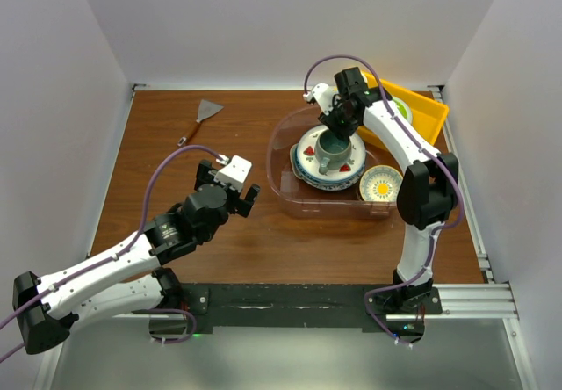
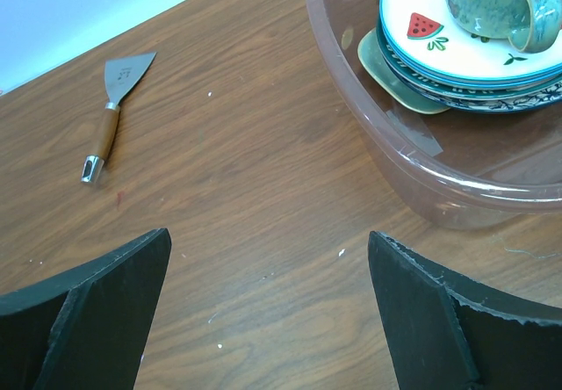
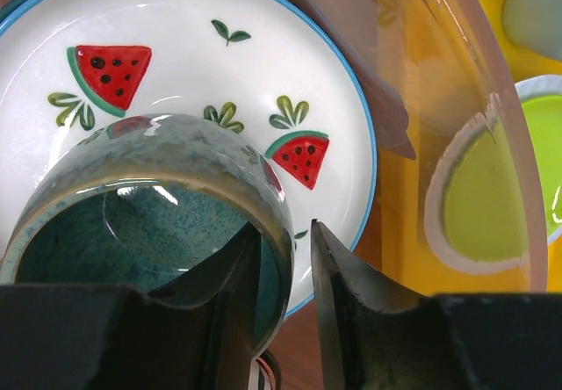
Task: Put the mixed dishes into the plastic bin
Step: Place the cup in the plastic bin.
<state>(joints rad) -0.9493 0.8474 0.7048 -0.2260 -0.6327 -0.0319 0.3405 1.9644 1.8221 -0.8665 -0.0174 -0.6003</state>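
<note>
The clear plastic bin point(image 1: 274, 172) point(image 2: 395, 140) holds a stack of plates, topped by a white plate with watermelon marks point(image 1: 309, 153) point(image 2: 439, 43) point(image 3: 219, 74). Under it lies a blue floral plate point(image 2: 492, 100). A grey-teal mug point(image 1: 334, 148) point(image 2: 492, 3) point(image 3: 149, 197) stands upright on the stack. My right gripper point(image 1: 338, 126) point(image 3: 285, 227) straddles the mug's rim, one finger inside and one outside with a gap showing, so it is open. My left gripper point(image 1: 226, 186) point(image 2: 268, 236) hovers wide open over bare table left of the bin.
A small patterned bowl with a yellow centre point(image 1: 381, 183) sits in the bin's right corner. Behind the bin, a yellow tray point(image 1: 421, 109) holds a lime-green plate point(image 3: 492, 205) and a pale mug point(image 3: 536, 12). A putty knife point(image 1: 200, 118) point(image 2: 110, 113) lies far left.
</note>
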